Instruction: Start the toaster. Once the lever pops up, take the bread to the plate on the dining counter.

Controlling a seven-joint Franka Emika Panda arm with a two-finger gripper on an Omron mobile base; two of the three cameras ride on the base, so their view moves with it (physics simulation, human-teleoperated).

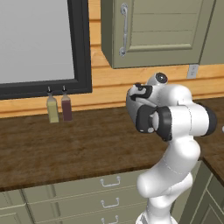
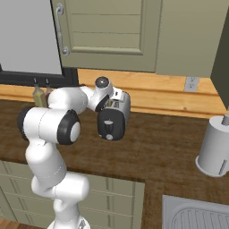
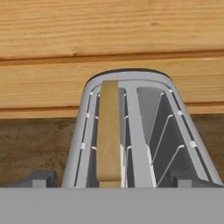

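Hand view looks down into the toaster (image 3: 131, 131), and the slice of bread (image 3: 108, 135) stands in its left slot while the right slot has just wires. The claw (image 3: 111, 179) is spread wide, one dark tip on each side of the toaster, pinching nothing. In the right base view, two bottles (image 1: 59, 108) stand far left on the wood table (image 2: 170, 143), then the toaster, then a paper towel roll far right.

Open counter (image 1: 65, 148) left of the toaster (image 2: 117, 117), two bottles (image 1: 59, 108) by the wall, paper towel roll standing well right.
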